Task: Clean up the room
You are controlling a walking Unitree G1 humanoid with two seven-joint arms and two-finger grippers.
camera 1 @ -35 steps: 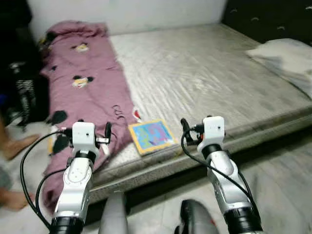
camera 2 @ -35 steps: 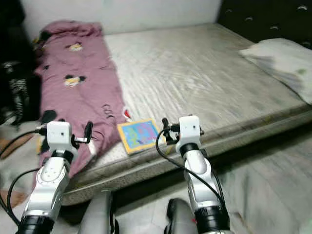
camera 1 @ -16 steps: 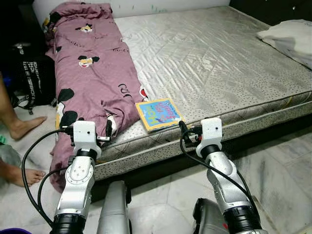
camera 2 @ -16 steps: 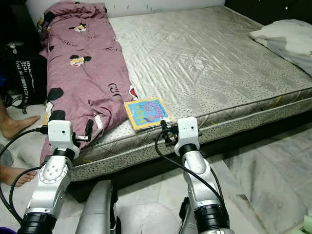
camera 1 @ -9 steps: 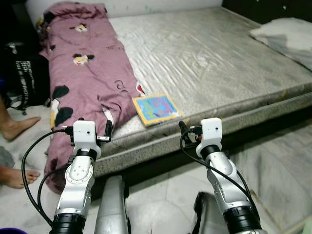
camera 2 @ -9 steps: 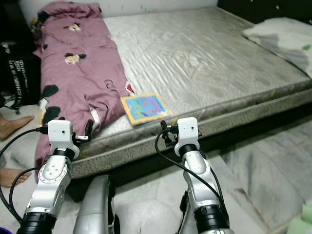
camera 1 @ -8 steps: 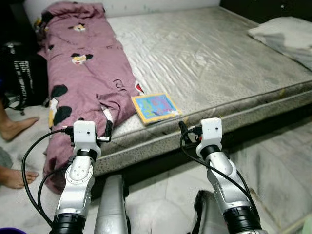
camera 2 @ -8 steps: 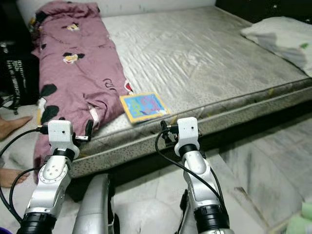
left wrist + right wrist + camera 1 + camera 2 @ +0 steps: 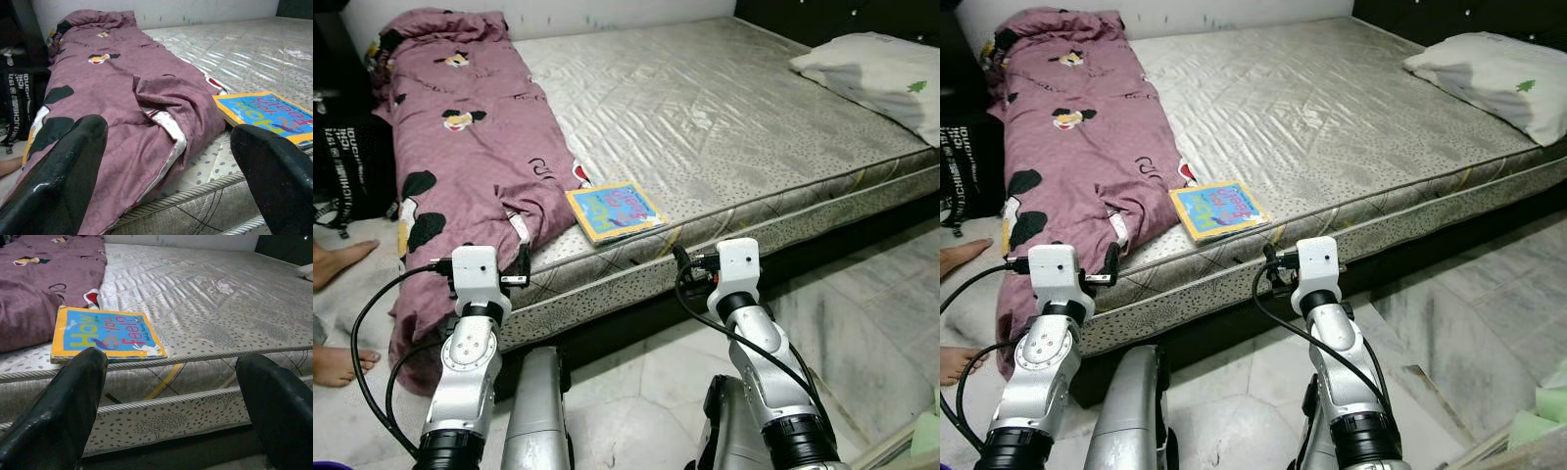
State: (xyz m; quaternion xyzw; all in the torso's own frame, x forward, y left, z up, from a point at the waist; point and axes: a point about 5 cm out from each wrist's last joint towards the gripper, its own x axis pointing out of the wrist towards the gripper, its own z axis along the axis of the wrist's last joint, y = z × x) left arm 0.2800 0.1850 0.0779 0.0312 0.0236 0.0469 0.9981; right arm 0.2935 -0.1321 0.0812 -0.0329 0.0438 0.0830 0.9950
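Observation:
A picture book [image 9: 614,210] with a yellow border and blue cover lies flat on the bare grey mattress [image 9: 734,108], close to its front edge. Beside it, a purple cartoon-print blanket [image 9: 460,147] runs along the mattress's left side and spills over the edge. My left gripper [image 9: 524,269] hovers open in front of the blanket's hanging end [image 9: 161,107], holding nothing. My right gripper [image 9: 683,266] is open too, level with the mattress edge, a little short of the book [image 9: 105,336] and apart from it.
A white pillow [image 9: 876,73] lies at the mattress's far right. A black backpack [image 9: 337,157] stands on the floor at the left, near a person's bare feet [image 9: 337,264]. Marble floor [image 9: 862,313] stretches to the right, with a pale green object [image 9: 1540,416] at the lower right corner.
The camera has moved, so the bed, book and pillow sit differently in the picture. Both arms hold the same raised pose with fingers apart. Book and blanket lie where they were.

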